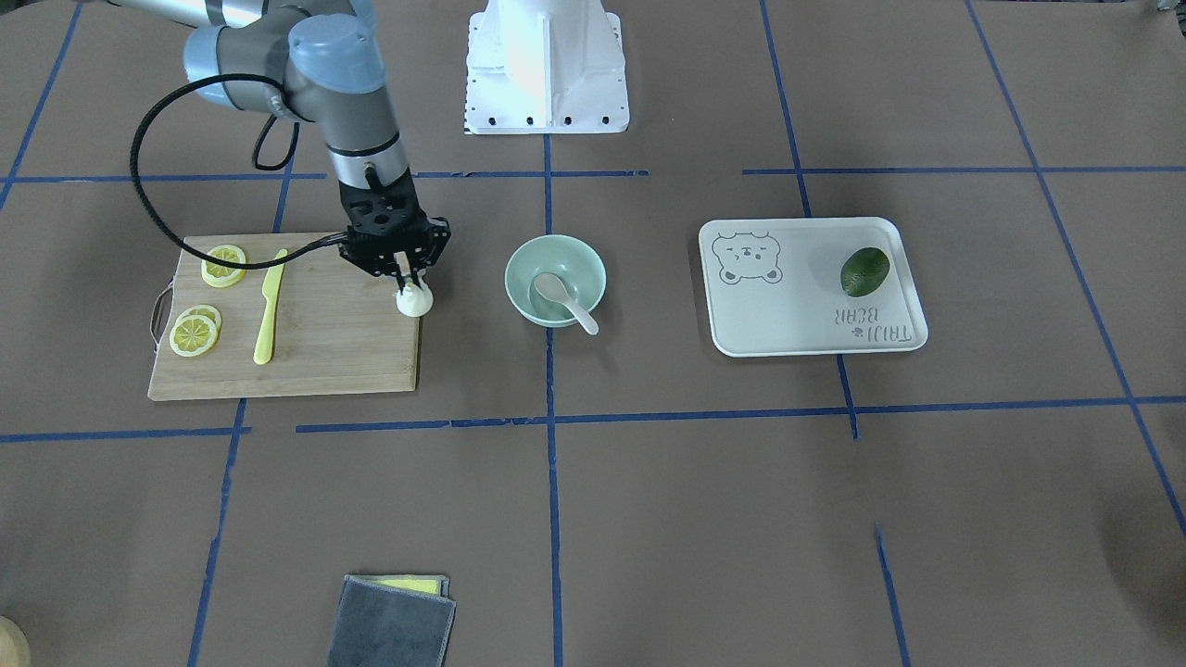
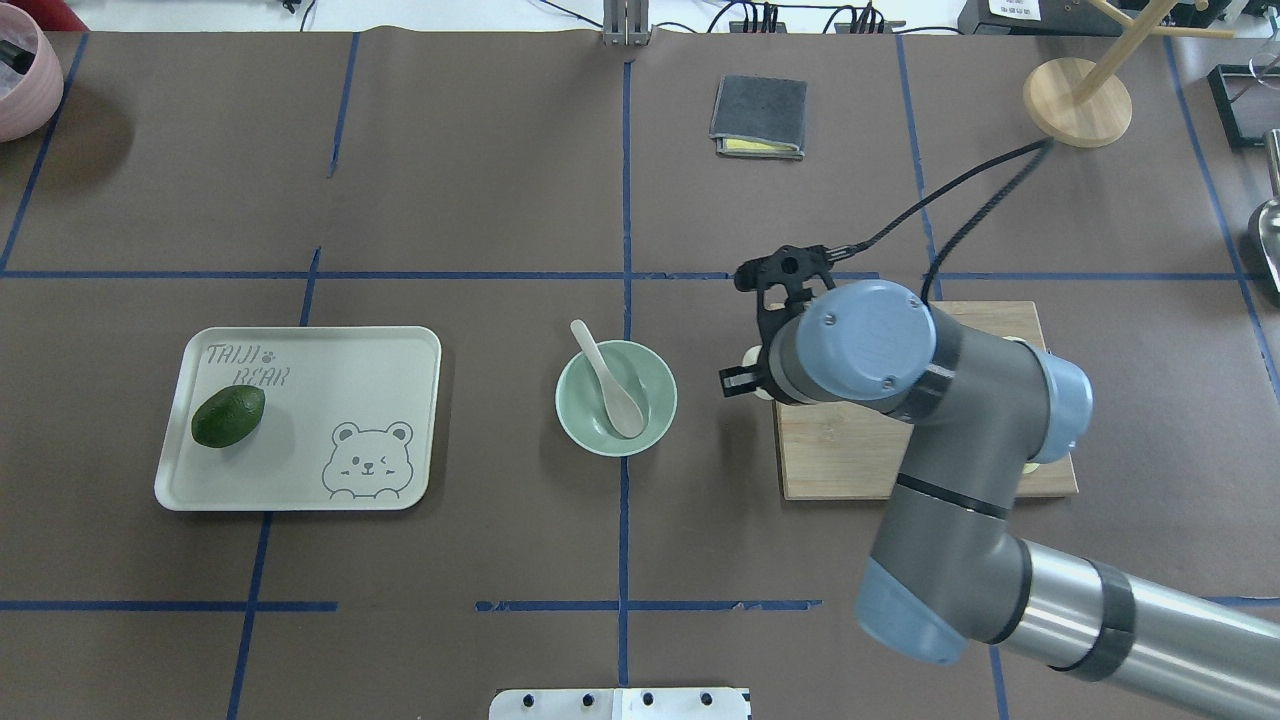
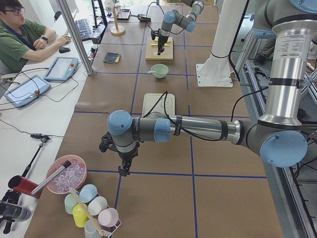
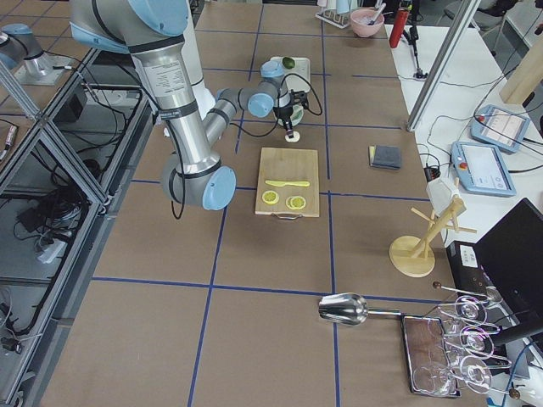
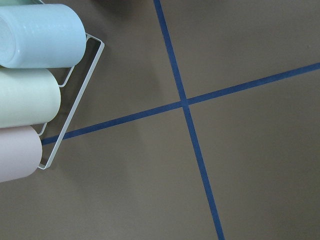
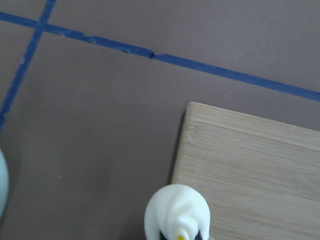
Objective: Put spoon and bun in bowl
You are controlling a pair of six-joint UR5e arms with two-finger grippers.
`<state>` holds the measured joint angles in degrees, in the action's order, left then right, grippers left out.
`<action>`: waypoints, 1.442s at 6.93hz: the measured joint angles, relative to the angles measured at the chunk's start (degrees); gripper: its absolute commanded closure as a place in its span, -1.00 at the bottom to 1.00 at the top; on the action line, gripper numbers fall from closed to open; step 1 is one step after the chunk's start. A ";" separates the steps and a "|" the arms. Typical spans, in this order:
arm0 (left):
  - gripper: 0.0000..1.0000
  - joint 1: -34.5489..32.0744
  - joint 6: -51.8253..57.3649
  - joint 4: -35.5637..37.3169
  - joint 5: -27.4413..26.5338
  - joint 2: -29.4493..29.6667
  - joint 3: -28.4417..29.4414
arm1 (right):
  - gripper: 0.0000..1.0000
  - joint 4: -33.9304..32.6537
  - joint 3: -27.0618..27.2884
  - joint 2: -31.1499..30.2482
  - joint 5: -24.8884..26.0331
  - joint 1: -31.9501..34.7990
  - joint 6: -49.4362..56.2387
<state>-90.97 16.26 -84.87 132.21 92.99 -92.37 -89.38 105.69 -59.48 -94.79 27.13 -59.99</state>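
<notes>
The right pincer (image 1: 410,281) was clamped on the bun (image 1: 414,301) over the corner of the cutting board (image 1: 306,343), toward the table's right end. The bowl (image 1: 576,259), spoon (image 1: 563,298) already inside, stood leftward of it, midway between the table's ends. The left pincer (image 3: 122,172) could not be judged apart or together.

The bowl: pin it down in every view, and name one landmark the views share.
Front-facing: the bowl sits centre, spoon inside.
Overhead: centre, left of the cutting board.
Exterior left: far and small, top centre.
Exterior right: upper centre, partly hidden behind the right arm.
Left wrist: not in it.
Right wrist: pale sliver, left edge.
Landmark: the cutting board beside it.
</notes>
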 measured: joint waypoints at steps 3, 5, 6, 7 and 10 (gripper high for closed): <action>-1.00 0.00 0.04 0.05 0.69 0.00 -0.01 | 0.28 -6.40 -9.51 14.79 3.71 -4.69 -7.66; -1.00 0.01 0.08 0.02 0.77 0.04 0.05 | -1.00 -6.64 -13.32 17.08 5.97 -7.17 -9.16; -1.00 0.03 0.08 0.04 0.77 0.02 0.05 | -1.00 -6.62 -13.62 17.23 6.65 -7.51 -9.23; -1.00 0.04 0.09 0.05 0.77 0.02 0.04 | -1.00 -6.61 -13.65 17.37 7.23 -7.58 -9.09; -1.00 0.08 0.09 0.06 0.77 0.08 0.11 | -1.00 -6.79 -11.13 16.98 6.45 -5.80 -6.65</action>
<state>-90.88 16.35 -84.81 132.98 93.07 -92.26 -96.17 94.56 -42.49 -88.34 21.33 -66.64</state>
